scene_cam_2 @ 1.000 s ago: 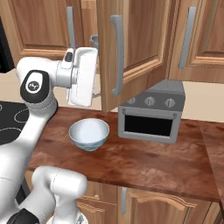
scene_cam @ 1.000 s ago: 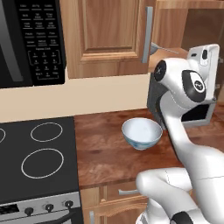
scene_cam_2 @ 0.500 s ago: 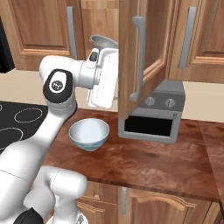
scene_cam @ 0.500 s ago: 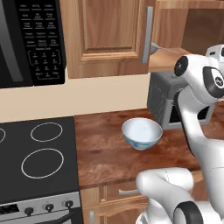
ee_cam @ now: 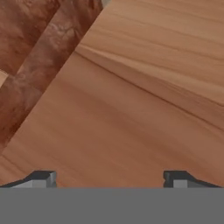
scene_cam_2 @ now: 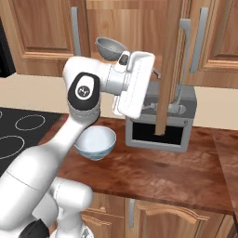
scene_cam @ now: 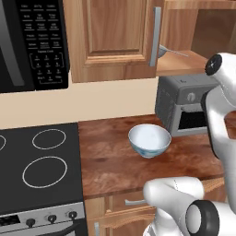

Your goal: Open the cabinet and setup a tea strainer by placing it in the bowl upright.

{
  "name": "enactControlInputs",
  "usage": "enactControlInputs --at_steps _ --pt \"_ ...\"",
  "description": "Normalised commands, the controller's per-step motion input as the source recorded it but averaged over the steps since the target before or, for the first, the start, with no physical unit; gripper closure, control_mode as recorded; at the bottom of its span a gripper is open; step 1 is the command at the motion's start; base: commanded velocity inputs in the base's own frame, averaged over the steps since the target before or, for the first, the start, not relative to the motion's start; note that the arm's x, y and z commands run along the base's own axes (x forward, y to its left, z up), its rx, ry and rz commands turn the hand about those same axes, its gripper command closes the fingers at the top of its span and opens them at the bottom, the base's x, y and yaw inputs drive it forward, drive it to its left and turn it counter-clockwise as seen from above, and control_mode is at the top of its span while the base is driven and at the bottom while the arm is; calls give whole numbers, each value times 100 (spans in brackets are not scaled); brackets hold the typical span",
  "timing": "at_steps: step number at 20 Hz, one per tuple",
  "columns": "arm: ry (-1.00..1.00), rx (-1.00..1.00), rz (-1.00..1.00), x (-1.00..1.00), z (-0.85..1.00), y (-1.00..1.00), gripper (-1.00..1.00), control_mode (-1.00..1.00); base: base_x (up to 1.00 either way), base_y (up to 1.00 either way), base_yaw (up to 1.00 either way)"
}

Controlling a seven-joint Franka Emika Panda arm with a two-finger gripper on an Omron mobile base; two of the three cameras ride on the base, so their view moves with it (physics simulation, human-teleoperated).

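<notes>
Cabinet on wall above counter: left door shut, right door swung out, edge-on in right base view, crossing in front of grey toaster oven. Black microwave left of cabinet, cooktop below it. Bowl upright on counter, near oven's left side, nothing in it. Tea strainer on cabinet shelf, basket mouth tipped toward cam, thin handle lying along shelf. Gripper up close to door's wood face, fingers spread wide, nothing btwn them, holding nothing. Hand sits just left of door edge, below strainer.
</notes>
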Motion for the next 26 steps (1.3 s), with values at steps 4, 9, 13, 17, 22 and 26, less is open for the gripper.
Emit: enactControlInputs --at_steps 4,9,13,17,22,26 --pt "0 10 0 0 0 -26 -100 -100 0 0 0" --pt "-2 16 0 -1 0 8 -100 -100 0 0 0" --pt "-13 16 0 -16 0 47 -100 -100 0 0 0" --pt "-8 29 0 -3 -7 67 -100 -100 0 0 0" --pt "-4 38 0 0 -33 84 -100 -100 0 0 0" --pt "-11 43 -2 0 -18 74 -100 -100 0 0 0"
